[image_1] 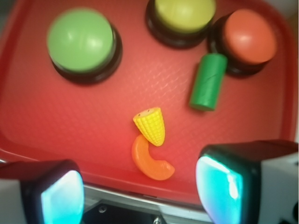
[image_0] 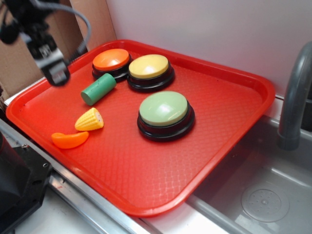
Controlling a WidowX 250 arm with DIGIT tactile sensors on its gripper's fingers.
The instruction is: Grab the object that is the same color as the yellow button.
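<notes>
Here the gripper [image_1: 140,198] has its fingers [image_1: 58,196] wide apart and holds nothing. Between them, farther on the red tray [image_1: 28,116], lies the yellow corn piece [image_1: 150,125], touching the orange slice [image_1: 149,161]. The green cylinder [image_1: 208,81] lies near the yellow button [image_1: 184,14].
</notes>
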